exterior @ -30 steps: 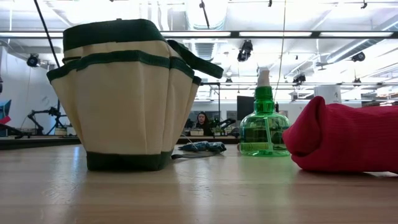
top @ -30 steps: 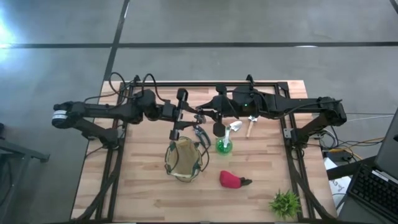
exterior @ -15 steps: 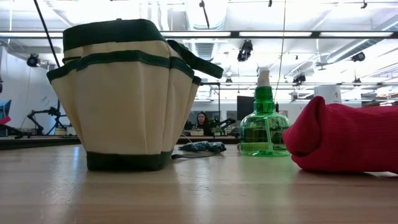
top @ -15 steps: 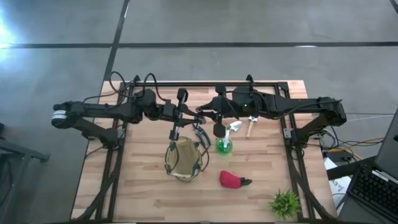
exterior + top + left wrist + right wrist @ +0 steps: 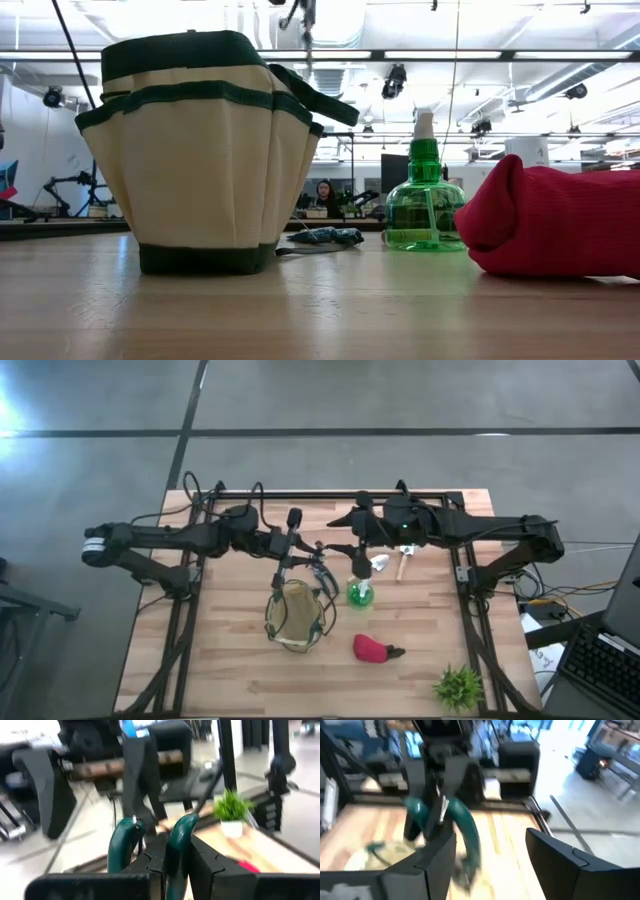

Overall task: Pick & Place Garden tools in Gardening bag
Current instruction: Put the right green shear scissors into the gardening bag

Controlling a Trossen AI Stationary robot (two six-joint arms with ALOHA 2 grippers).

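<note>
High view, left to right: my left gripper (image 5: 300, 552) is clamped on the green-handled shears (image 5: 150, 840) at twelve o'clock of the gardening bag (image 5: 297, 616), not yet dropped in. My right gripper (image 5: 352, 540), jaws wide and empty, hangs at one o'clock. Pale trowel (image 5: 380, 564), wooden-handled tool (image 5: 402, 565) and red-and-black piece (image 5: 374, 649) remain out. No readable writing.

Teal-handled shears (image 5: 172, 845) sit between dark fingers (image 5: 205, 865); beyond them, an olive-tan bag (image 5: 200, 160) rimmed dark green.
</note>
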